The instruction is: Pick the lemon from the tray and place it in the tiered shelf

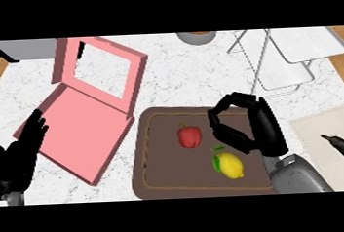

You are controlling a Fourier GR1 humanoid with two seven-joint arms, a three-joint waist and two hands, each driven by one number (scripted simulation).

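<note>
Grey round vessel (pixel 197 37) cut by top band, tiered shelf (pixel 291 59) clipped at right, dark green item ran off right edge, tray (pixel 149 153) right rim hidden behind right hand (pixel 247 127).

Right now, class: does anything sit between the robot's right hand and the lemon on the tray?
Nothing visible does. The right hand hovers above the brown tray, the lemon just below-left of it; the red pepper lies aside.

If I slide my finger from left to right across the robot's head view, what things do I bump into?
Left hand → pink box → red pepper → lemon → right hand → dark green item.
</note>
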